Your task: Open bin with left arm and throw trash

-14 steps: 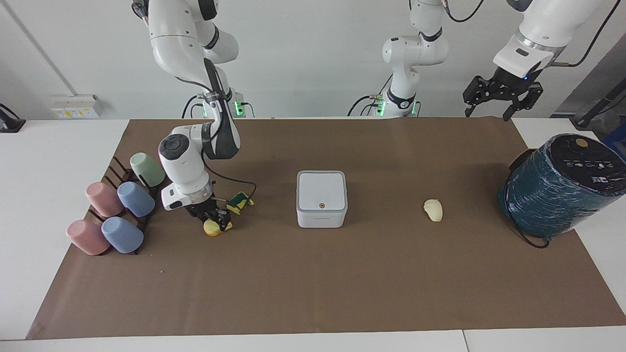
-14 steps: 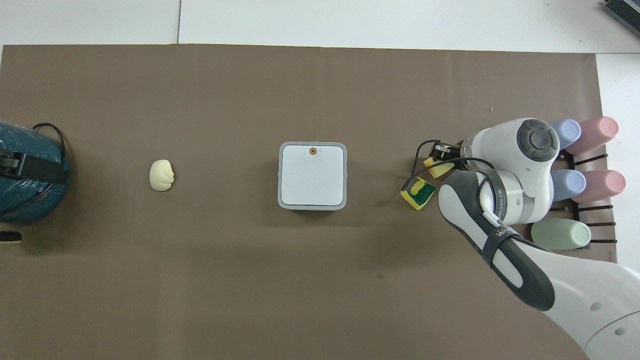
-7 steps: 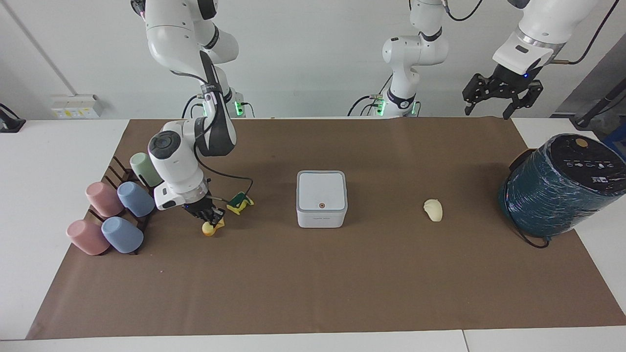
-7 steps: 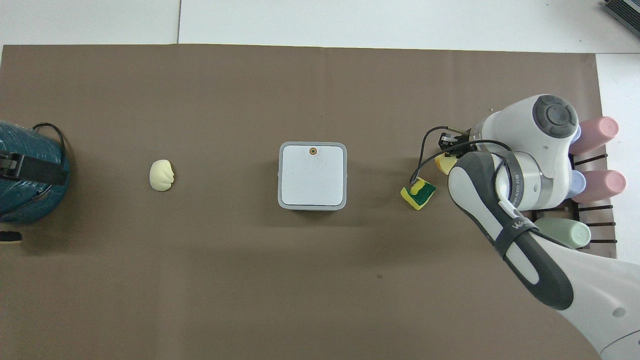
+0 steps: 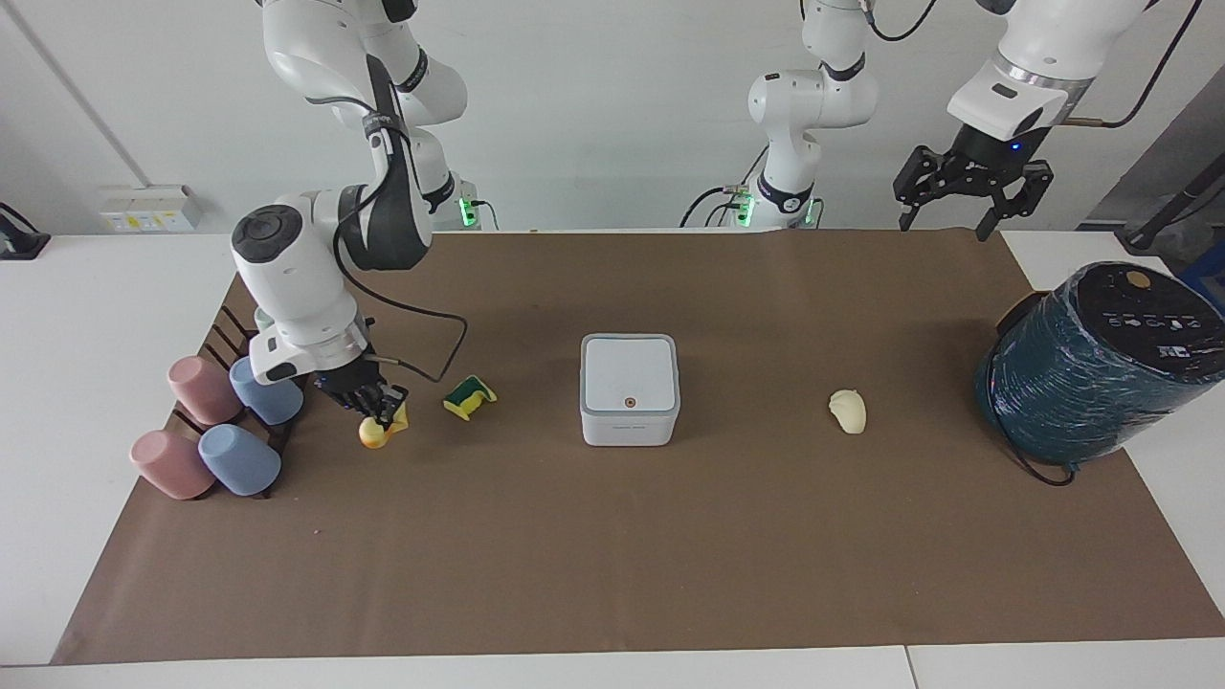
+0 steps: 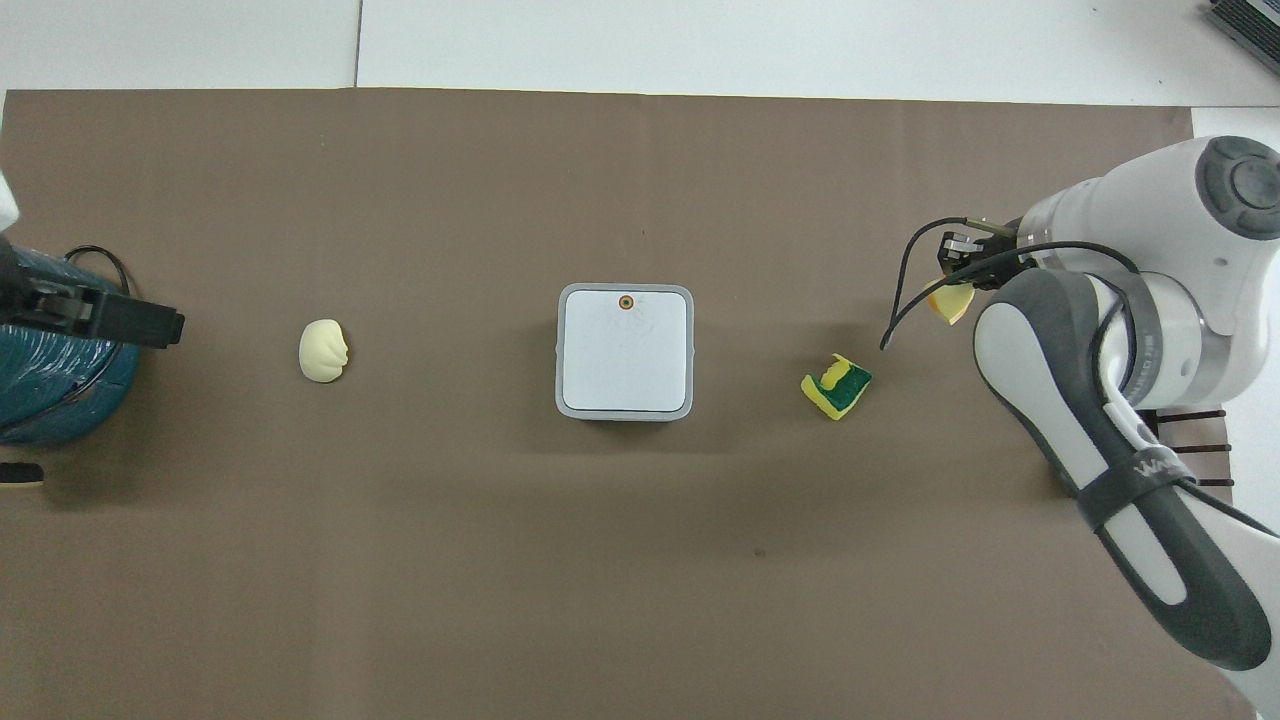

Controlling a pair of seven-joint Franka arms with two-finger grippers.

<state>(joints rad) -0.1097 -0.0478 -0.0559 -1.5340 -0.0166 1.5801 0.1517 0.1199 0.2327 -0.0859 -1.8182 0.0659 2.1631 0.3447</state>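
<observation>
— While the right gripper (image 5: pixel 381 413) pinches the yellow-orange wedge (image 5: pixel 375 431), a soft rounded scrap, what lies beside it?

— The green-and-yellow sponge bit (image 5: pixel 468 397), a spongy block on the brown paper mat (image 5: pixel 612 555), just beside that claw toward the middle of the table. On the claw's outer side a dark rack (image 5: pixel 230 335) holds smooth pastel cups (image 5: pixel 220 421), pink and blue, lying tilted.

— And the bin (image 5: pixel 630 388)?

— A small white square box with rounded corners, its grey-edged lid flat and closed, an orange dot (image 5: pixel 629 403) on top. It sits at mid-table, well apart from the right gripper, with the sponge bit between them.

— The left gripper (image 5: pixel 965 191)?

— Raised near the mat's edge at its own end, fingers spread, holding nothing. Below it, farther from the robots, lies the cream-white lump (image 5: pixel 848 411), ridged like a shell, between the bin and the big teal wrapped cylinder (image 5: pixel 1091 368), glossy with film, a cable at its foot.

— Anything on the lid?

— Only the dot.
</observation>
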